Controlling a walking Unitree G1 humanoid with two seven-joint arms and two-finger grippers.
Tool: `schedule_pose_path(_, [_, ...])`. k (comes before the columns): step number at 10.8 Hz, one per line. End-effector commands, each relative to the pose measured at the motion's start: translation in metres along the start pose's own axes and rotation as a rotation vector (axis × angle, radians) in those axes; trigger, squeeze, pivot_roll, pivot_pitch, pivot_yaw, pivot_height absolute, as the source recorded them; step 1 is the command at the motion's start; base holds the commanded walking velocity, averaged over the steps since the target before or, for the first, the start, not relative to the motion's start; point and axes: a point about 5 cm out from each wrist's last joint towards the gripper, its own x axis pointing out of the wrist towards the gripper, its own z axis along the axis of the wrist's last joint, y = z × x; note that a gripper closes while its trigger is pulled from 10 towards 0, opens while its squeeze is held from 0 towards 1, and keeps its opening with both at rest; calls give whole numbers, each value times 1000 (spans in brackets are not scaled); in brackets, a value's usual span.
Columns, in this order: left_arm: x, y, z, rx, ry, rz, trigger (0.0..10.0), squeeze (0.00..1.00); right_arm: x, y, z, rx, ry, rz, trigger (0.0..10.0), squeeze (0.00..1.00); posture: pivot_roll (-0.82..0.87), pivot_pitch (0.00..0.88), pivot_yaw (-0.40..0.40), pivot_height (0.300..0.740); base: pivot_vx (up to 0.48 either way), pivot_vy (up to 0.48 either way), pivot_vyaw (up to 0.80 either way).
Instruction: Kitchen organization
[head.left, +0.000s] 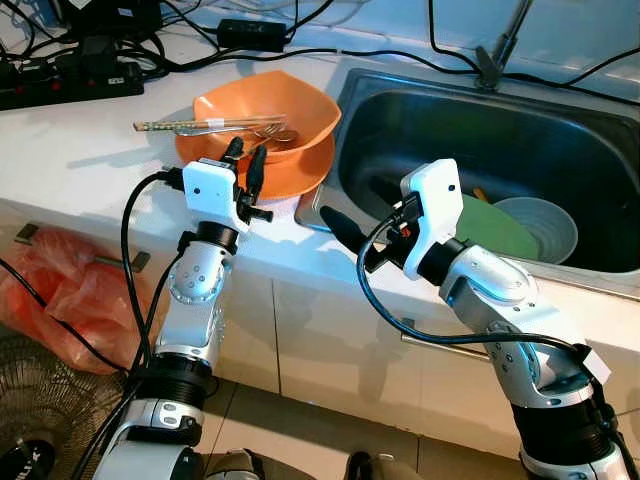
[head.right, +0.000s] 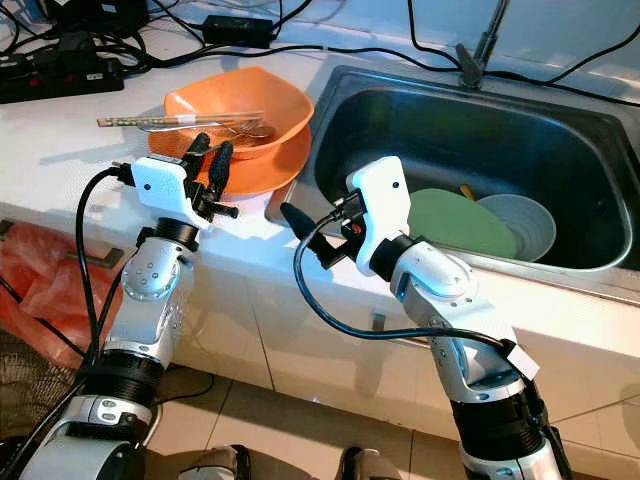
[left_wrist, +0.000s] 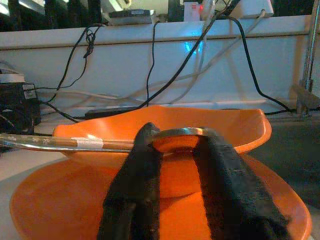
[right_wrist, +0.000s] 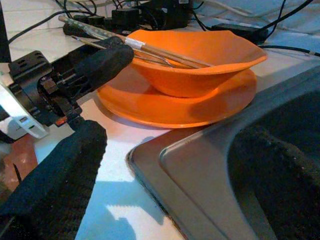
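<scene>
Left eye view shows a glossy orange bowl (head.left: 280, 115) with a softly squared, wavy rim sitting in a wider, shallow orange plate (head.left: 300, 175) of the same smooth plastic look, both on the white counter (head.left: 80, 150) just beside the sink's left edge. Across the bowl's rim lie a pair of long, thin chopsticks (head.left: 185, 126) with pale patterned handles, their ends jutting out toward the robot's left, and some slender metal cutlery (head.left: 270, 132) rests inside. The left claw (head.left: 246, 165) hovers at the near rim of the plate, its two long black fingers (left_wrist: 135, 190), coarse and foam-like in the left wrist view, spread slightly apart and holding nothing, pointing at the bowl. The right claw (head.left: 338, 226) sits over the front-left corner of the sink; its textured black fingers (right_wrist: 60, 185) stand wide apart and empty, one on the counter side and one over the basin, aimed toward the orange dishes. The sink (head.left: 400, 110) is a deep rectangular basin of brushed stainless steel with rounded corners. Inside it lie a flat, round green plate (head.left: 495, 232) and, touching it on the right, a pale grey-blue bowl (head.left: 545, 225). Behind the dishes, black cables (head.left: 300, 50) and a black power strip (head.left: 70, 80) trail along the back of the counter. Below the counter's left end, a crumpled orange-red plastic bag (head.left: 60, 290) hangs from the cupboard handle.
</scene>
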Motion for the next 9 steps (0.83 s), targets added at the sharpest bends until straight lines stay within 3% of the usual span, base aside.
schedule_pose_path(1, [3,-1,2,-1,-12,-15,0,0,-1,-2,3,-12,-15,-17,10000,0,-4,138,-27,740,0,0,0])
schedule_pose_path(5, [5,-2,3,7,-21,-20,0,0,-1,-3,2,-12,-12,-18,10000,0,-4,136,-31,740,0,0,0])
schedule_pose_path(9, [18,-10,34,-20,-133,-42,0,0,-1,-4,3,-15,-15,-21,10000,0,-7,133,-32,740,0,0,0])
